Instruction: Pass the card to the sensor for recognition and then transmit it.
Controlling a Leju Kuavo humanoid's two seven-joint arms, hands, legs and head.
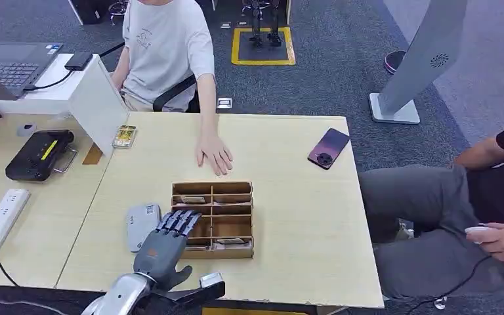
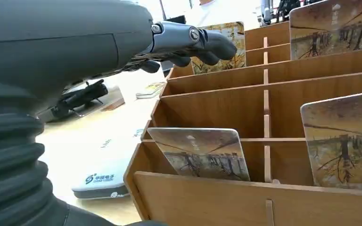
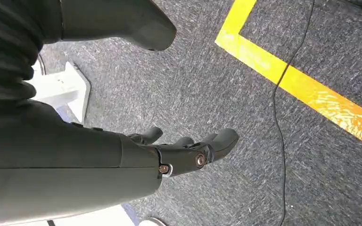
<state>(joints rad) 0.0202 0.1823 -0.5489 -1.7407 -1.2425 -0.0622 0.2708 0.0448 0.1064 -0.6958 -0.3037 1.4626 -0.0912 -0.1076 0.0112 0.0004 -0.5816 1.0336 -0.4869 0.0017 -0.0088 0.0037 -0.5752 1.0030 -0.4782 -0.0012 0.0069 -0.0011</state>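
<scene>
Above the near left corner of the wooden card box (image 1: 212,218), the left hand (image 1: 164,246) hovers with its fingers (image 1: 182,222) stretched forward, slightly apart and holding nothing; their tips reach over the box's left compartments, and in the left wrist view the fingers (image 2: 202,41) hang above the dividers without touching a card. Cards stand tilted in several compartments: one card (image 2: 200,153) leans in the near left slot, another (image 2: 345,139) in the slot beside it, others in the far rows. Just left of the box lies the grey sensor (image 1: 142,225), flat on the desk (image 1: 302,197). The right hand (image 3: 188,153) hangs over the carpeted floor, fingers loosely curled around nothing. Across the desk a person's hand (image 1: 214,155) rests flat just beyond the box, and a phone (image 1: 329,147) lies farther right. Step in hand, by judgement: the reach for a card, no grasp yet made. The next move calls for lowering the fingers into one slot, pinching a card's upper edge clear of the dividers, then lifting it straight out before carrying it to the sensor
</scene>
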